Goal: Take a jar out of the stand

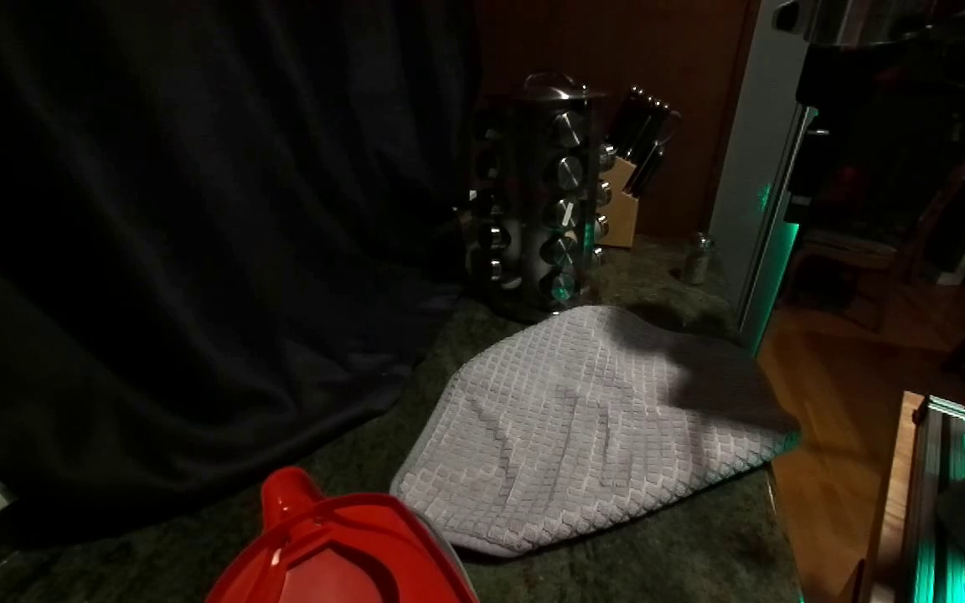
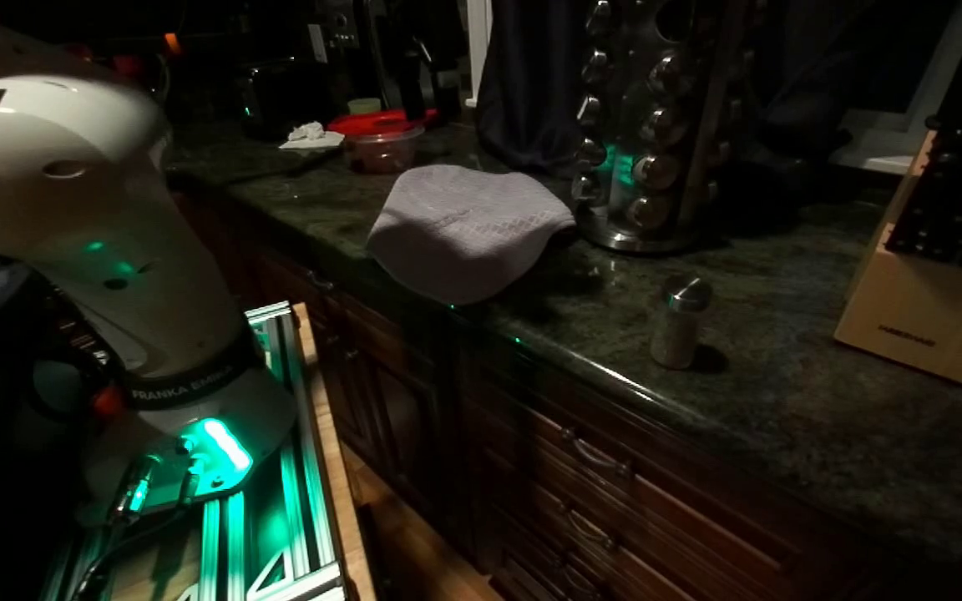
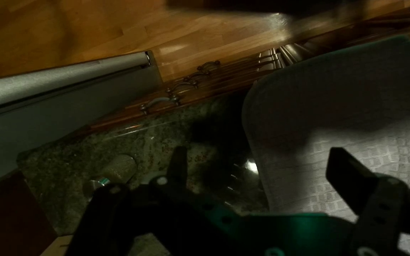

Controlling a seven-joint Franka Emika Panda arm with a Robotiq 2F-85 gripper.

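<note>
Grey cloth covers the middle of the counter and reaches its front edge, perhaps as padding. Just beside it, toward the back edge, rises the stand, its caps turned outward, presumably for easy picking. One jar stands upright apart from it, near the front edge, toward the end with the knife block; if it belongs to the stand, the task looks done. The gripper hangs with its jaws wide apart and nothing between them, which would suit letting go or reaching. High in the stand, in an exterior view, a dark hole may be an unfilled slot, though the frame cuts off the top there. The jar's contents are too dim to name.
</note>
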